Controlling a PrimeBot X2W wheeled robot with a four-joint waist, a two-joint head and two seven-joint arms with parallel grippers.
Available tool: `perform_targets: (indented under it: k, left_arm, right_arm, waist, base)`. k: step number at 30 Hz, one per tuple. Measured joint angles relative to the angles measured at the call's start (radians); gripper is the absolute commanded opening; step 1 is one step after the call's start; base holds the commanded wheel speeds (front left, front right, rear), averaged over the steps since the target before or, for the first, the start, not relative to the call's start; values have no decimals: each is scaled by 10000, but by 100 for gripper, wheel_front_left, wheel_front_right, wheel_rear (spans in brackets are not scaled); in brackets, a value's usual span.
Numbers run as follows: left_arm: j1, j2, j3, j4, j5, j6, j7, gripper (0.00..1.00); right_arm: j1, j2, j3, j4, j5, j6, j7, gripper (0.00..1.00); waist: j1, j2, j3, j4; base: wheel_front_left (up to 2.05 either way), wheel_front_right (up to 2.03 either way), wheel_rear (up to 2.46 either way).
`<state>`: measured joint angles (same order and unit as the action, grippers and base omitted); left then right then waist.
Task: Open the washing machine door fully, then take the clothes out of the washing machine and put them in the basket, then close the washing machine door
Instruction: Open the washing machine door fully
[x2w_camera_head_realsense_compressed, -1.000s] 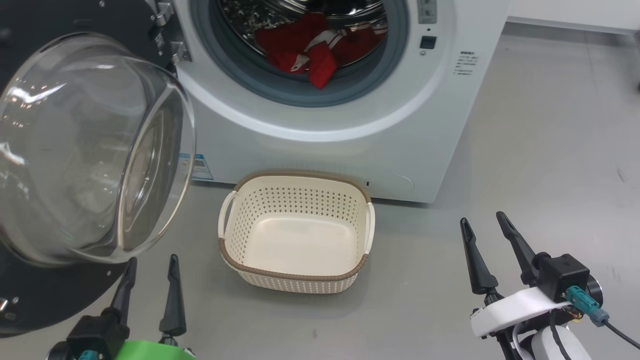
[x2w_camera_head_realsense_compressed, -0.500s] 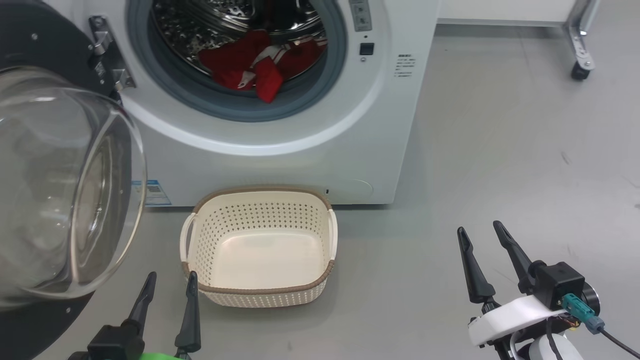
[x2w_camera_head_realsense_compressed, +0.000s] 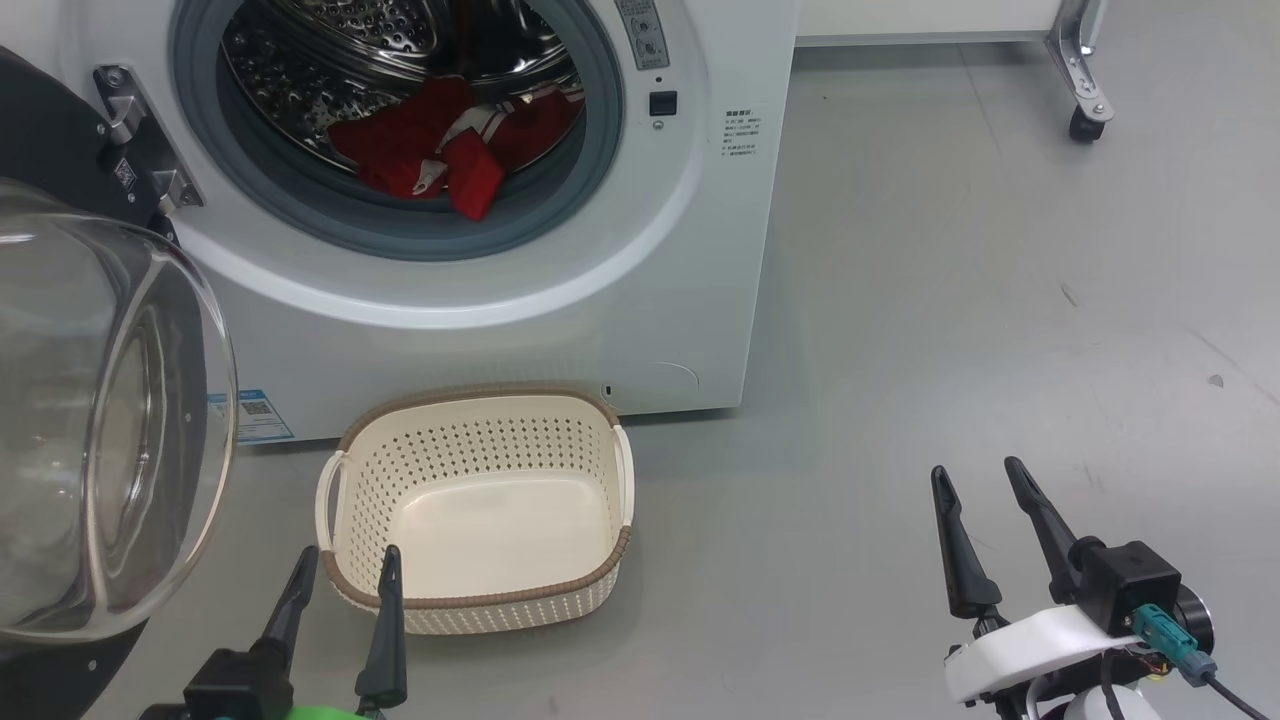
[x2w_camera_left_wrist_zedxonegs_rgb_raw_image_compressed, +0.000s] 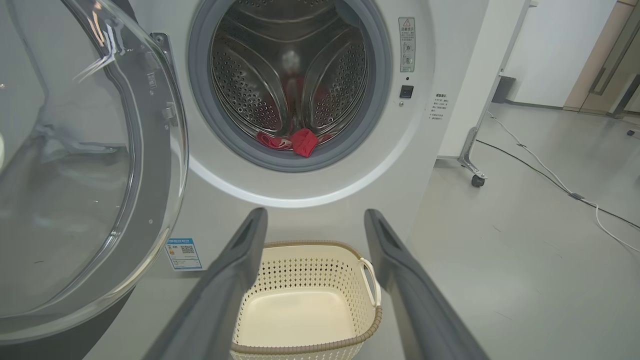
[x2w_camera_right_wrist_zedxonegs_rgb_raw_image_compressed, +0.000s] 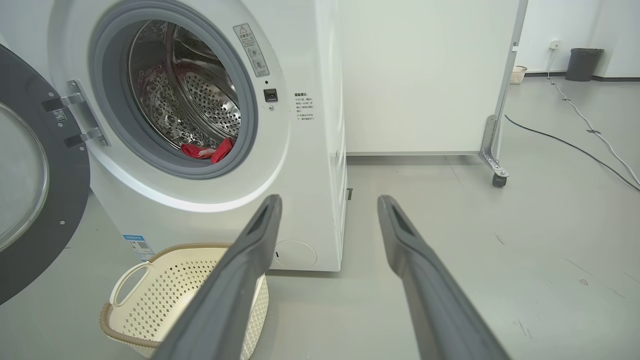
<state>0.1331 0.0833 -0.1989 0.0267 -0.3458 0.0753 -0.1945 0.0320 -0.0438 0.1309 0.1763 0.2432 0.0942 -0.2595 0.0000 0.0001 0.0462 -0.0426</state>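
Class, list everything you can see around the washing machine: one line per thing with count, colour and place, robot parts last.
washing machine: one, white, standing on the grey floor
washing machine door: one, black rim with clear glass, swung open at left
clothes: a heap, count unclear, red with white trim, inside the machine's opening
basket: one, cream with brown rim, empty, before the machine
label: one, blue, machine's lower left front
caster: one, black, right of the machine
bin: one, dark grey, far wall
left gripper: one, dark fingers, open, empty, by the basket
right gripper: one, dark fingers, open, empty, at right
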Motion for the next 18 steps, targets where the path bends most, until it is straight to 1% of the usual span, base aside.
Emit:
perform_targets:
  k: [18]
  left_arm:
    - [0, -8, -77, -127, 46, 90, 117, 100]
  right_arm:
    - [15, 2, 46, -86, 0, -4, 0, 100]
  waist:
    - [0, 0, 45, -83]
  base:
    - [0, 0, 0]
